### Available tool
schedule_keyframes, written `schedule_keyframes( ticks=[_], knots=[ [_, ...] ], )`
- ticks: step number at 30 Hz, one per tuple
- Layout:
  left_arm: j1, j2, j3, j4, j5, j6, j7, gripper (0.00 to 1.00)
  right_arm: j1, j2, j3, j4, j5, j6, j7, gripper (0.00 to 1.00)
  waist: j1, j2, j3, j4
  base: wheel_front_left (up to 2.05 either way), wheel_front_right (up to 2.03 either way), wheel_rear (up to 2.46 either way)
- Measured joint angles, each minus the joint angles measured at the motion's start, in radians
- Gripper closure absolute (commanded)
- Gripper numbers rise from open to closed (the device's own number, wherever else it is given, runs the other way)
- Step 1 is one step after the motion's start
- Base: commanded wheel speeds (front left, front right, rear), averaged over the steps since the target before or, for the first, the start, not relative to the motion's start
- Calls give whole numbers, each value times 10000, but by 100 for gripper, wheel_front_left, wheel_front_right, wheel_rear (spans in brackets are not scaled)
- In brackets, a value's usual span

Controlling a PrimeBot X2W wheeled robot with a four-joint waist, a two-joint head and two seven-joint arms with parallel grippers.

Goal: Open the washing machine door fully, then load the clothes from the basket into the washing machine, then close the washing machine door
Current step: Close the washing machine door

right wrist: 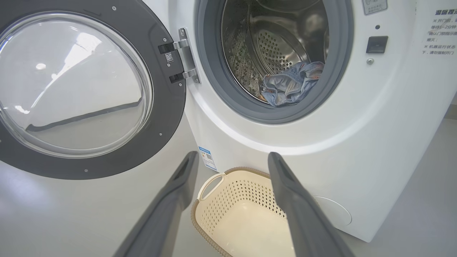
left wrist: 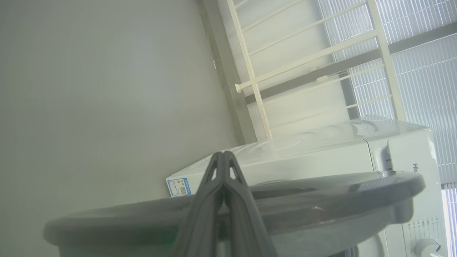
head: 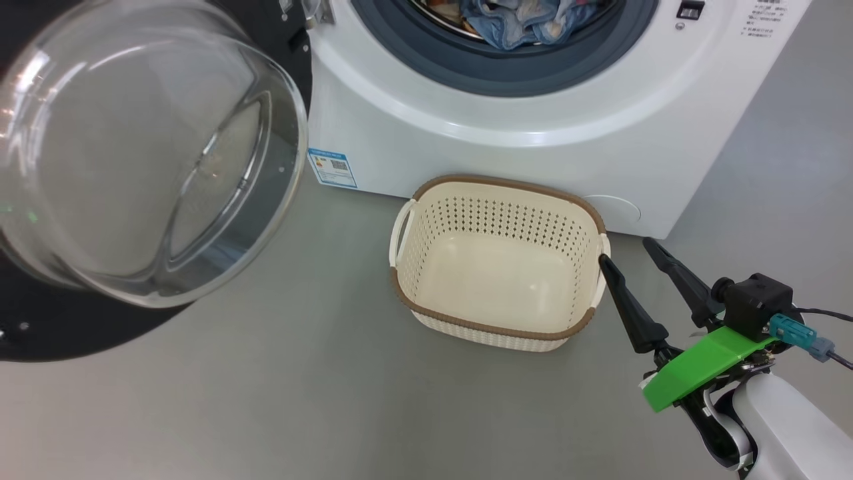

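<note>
Hanging wide open on the left, the washing machine door (head: 153,160) turns its bulging glass toward me. My left claw (left wrist: 223,157) is clenched on nothing, fingers pressed together, pointing past the door's dark edge. Next comes the washing machine (head: 466,133), with the clothes (head: 526,23) lying in its drum behind the grey ring. The basket (head: 496,183) sits on the floor close before it, bare bottom showing. My right claw (head: 626,252) hangs released just beside the basket's right rim.
</note>
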Motion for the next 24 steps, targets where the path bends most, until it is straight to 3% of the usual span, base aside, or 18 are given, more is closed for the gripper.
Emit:
schedule_keyframes(
  ticks=[15,24],
  knots=[
    [1534,-742,-640,-1795,-732,-86,3103,100,27,303,253,374,182,0,-86,0,0,0,-628,357,0,0,0],
    [2750,-1455,-911,-4036,-1388,65,4849,100,48,481,259,537,207,0,-100,0,0,0,-932,466,0,0,0]
  ],
)
